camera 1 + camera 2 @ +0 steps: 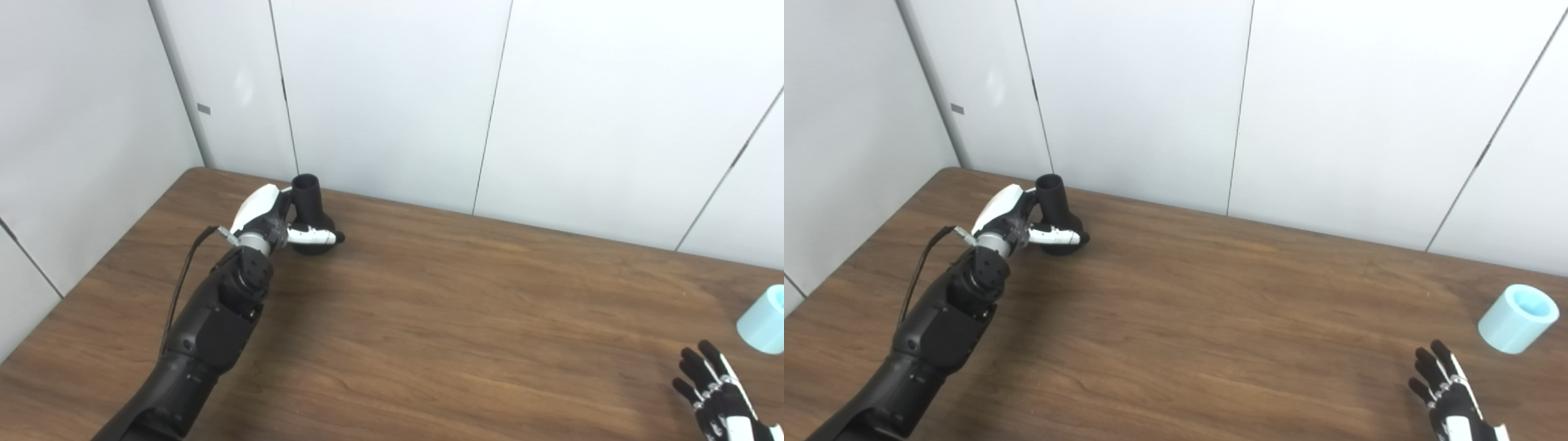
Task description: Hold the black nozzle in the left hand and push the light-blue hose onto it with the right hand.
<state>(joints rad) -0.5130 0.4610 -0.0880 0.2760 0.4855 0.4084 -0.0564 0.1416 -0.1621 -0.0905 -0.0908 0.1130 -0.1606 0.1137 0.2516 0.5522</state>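
Observation:
The black nozzle (307,197) stands upright on its flared base at the far left of the wooden table (459,318). My left hand (269,219) is wrapped around it: the thumb lies across the front of the base, and the fingers are hidden behind the neck. The light-blue hose (1516,318), a short open cylinder, stands upright at the right of the view. My right hand (1448,397) is open and empty at the near right, fingers spread, a little below and left of the hose, apart from it.
White wall panels (392,92) rise close behind the table's far edge, just behind the nozzle. A black cable (184,275) runs along my left forearm. A wide stretch of bare wood lies between the two hands.

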